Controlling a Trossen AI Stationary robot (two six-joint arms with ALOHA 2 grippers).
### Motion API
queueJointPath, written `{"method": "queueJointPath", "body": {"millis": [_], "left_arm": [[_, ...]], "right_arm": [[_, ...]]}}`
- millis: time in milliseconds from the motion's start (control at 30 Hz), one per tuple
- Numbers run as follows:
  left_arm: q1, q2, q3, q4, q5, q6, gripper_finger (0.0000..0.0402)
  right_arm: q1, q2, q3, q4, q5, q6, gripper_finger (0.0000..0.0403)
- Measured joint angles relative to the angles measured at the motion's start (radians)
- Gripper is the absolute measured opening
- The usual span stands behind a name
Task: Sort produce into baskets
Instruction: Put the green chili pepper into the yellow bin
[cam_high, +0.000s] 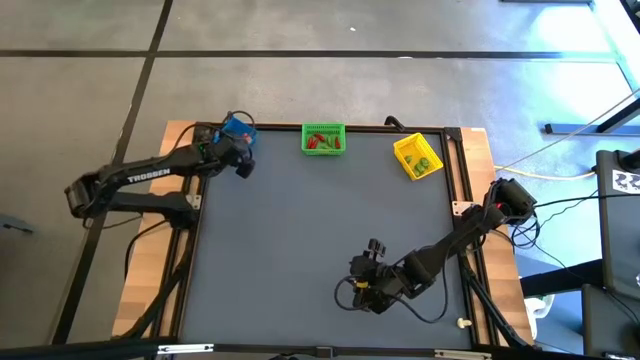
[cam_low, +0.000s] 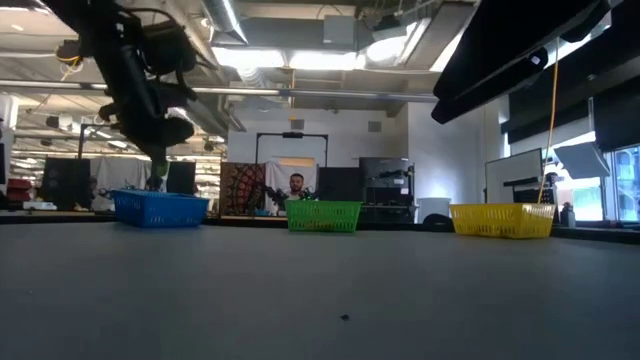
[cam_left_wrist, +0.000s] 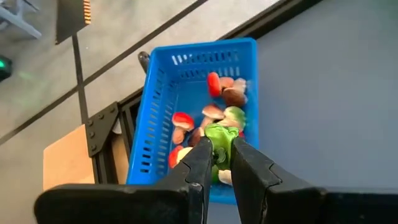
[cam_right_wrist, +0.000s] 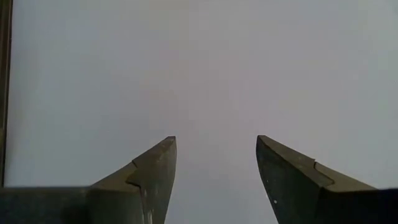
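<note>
- Grey counter (cam_high: 320, 230) surface fills most of the high view; wide bare stretch through the middle, with a wooden border showing along its left edge.
- All three baskets sit along the far edge: blue basket (cam_high: 237, 130) at the far-left corner, green basket (cam_high: 323, 139) near the middle of that edge, yellow basket (cam_high: 417, 157) toward the far-right corner, turned at an angle to the edge.
- Baskets stand well apart from one another; open counter between each pair.
- Left hand (cam_left_wrist: 219, 163) hangs over the blue basket, fingers clamped on a green produce piece (cam_left_wrist: 219, 138).
- Left wrist view: blue basket already holds red, brown and whitish pieces (cam_left_wrist: 211, 112); the held piece sits above them, inside the basket's outline, toward its near wall.
- Green basket shows red and green pieces inside; yellow basket shows green pieces inside.
- Right hand (cam_right_wrist: 214, 171) rests low over the near-right part of the counter, fingers apart, nothing between them; only bare grey surface ahead of it.
- Right arm reaches in from the right edge; well apart from all baskets.
- Low view: lab room behind the baskets, ceiling lights, dark screens, a person (cam_low: 296, 188) seated beyond the green basket.
</note>
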Motion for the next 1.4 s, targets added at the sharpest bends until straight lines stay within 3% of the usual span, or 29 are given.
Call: {"method": "queueJointPath", "body": {"millis": [200,500,667,1067,1233,1400], "left_arm": [[0.041,0.0,-0.047,0.037,-0.001,-0.003,0.0053],[0.064,0.0,-0.05,0.025,0.026,-0.007,0.0168],[0.032,-0.003,-0.047,0.019,0.035,0.003,0.0203],[-0.145,-0.003,0.007,0.025,0.141,-0.008,0.021],[-0.215,-0.003,0.007,0.025,0.137,-0.009,0.021],[-0.171,-0.002,0.007,-0.031,0.066,-0.084,0.021]], "right_arm": [[0.0,0.0,0.0,0.001,-0.009,0.005,0.022],[0.0,0.0,0.0,0.003,-0.011,0.019,0.022],[0.0,0.0,0.0,0.011,-0.012,0.037,0.022],[0.006,-0.001,0.0,-0.013,-0.227,0.023,0.022],[0.022,-0.001,0.0,-0.038,-0.265,0.049,0.022],[0.018,-0.001,0.0,-0.045,-0.257,0.053,0.022]]}}
